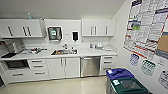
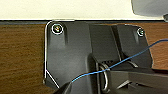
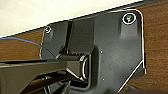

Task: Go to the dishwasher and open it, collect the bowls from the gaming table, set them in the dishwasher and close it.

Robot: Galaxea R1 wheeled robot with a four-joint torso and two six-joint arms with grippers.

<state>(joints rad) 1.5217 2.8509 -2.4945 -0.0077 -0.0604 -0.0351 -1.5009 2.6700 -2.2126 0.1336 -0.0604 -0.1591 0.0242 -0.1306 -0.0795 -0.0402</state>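
The dishwasher [image 1: 90, 66] stands closed under the white countertop [image 1: 87, 53], just right of the sink [image 1: 64, 52], well ahead of the robot. Whether either gripper is spread or pressed together cannot be told.

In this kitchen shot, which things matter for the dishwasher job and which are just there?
Job:
dishwasher, shut, under the counter

Just there:
sink
blue-lidded bin
green-lidded bin
wall posters
upper cabinets
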